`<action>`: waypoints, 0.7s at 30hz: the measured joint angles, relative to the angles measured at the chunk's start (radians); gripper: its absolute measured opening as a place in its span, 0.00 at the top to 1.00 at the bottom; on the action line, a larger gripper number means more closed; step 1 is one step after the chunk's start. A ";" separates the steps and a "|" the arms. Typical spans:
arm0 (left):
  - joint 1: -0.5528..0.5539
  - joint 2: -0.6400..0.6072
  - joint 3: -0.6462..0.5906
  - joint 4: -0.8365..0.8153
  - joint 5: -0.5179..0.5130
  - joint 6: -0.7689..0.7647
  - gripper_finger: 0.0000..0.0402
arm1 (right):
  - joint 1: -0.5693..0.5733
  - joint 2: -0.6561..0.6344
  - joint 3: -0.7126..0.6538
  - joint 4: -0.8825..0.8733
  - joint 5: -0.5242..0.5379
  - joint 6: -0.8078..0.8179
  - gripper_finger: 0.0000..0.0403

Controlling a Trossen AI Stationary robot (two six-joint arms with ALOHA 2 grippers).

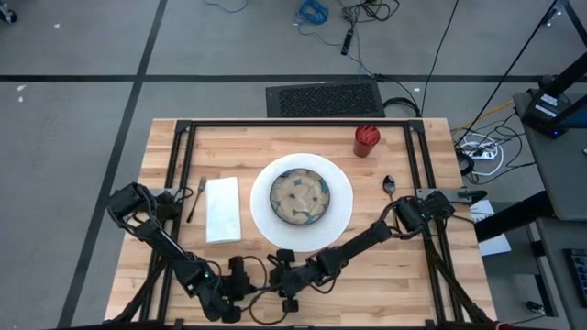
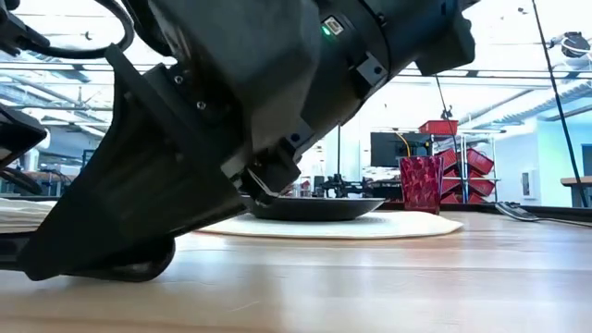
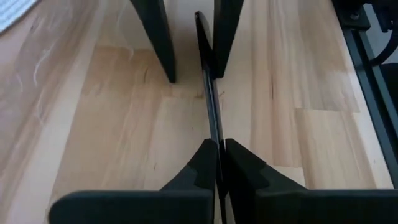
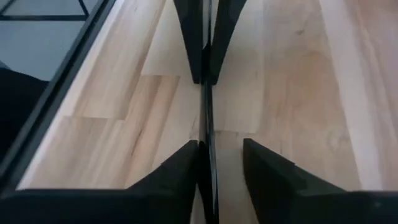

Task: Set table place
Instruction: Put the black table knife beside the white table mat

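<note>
My two grippers meet low over the wooden table (image 1: 404, 275) near the middle of its near edge. My left gripper (image 1: 258, 280) (image 3: 221, 163) is shut on a thin dark utensil (image 3: 210, 93), seen edge-on. My right gripper (image 1: 281, 275) (image 4: 221, 165) is open, its fingers on either side of the same utensil (image 4: 206, 118). The utensil lies close against one right finger (image 4: 189, 171). Behind them, a white placemat (image 1: 341, 209) carries a dark bowl (image 1: 300, 196). My left gripper pinches one end of the thin utensil (image 3: 217, 155) between its two fingers. The fingers lie along the utensil, slanting down, coming from the table's left. The utensil runs straight out past the fingertips, just above the wood. Whether my right gripper touches the utensil, I cannot tell.
A white folded napkin (image 1: 223, 209) and a fork (image 1: 196, 198) lie left of the placemat. A spoon (image 1: 389, 186) lies to the placemat's right, and a red cup (image 1: 366, 140) stands at the far right. The black tube frame (image 1: 293, 123) rims the table.
</note>
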 joint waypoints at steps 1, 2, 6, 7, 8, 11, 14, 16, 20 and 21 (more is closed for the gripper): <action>0.000 0.001 0.003 -0.002 -0.007 0.007 1.00 | -0.001 0.000 0.000 -0.003 -0.012 0.012 0.74; 0.001 0.002 0.005 -0.007 -0.016 0.012 1.00 | -0.001 0.000 0.000 -0.006 -0.018 0.027 0.77; 0.001 0.003 0.006 -0.007 -0.027 0.014 0.99 | -0.006 0.000 0.001 -0.021 -0.071 0.104 0.87; 0.001 0.004 0.006 -0.007 -0.032 0.014 0.99 | -0.009 0.000 0.001 -0.024 -0.087 0.121 0.90; 0.001 0.004 0.006 -0.007 -0.036 0.014 0.99 | -0.009 0.000 0.001 -0.025 -0.099 0.140 0.92; 0.001 0.001 0.006 -0.006 -0.040 0.015 1.00 | -0.009 0.000 0.001 -0.027 -0.106 0.178 0.98; 0.002 -0.018 0.005 -0.018 -0.041 0.045 0.99 | -0.008 0.000 0.000 -0.021 -0.105 0.221 0.98; 0.002 -0.043 0.003 -0.029 -0.058 0.050 0.96 | -0.005 -0.001 -0.001 -0.016 -0.096 0.259 0.99; 0.002 -0.113 -0.002 -0.100 -0.056 0.064 0.85 | 0.010 -0.022 -0.002 -0.017 -0.058 0.330 0.99; 0.001 -0.135 -0.003 -0.120 -0.057 0.063 0.82 | 0.016 -0.029 -0.003 -0.025 -0.050 0.339 0.99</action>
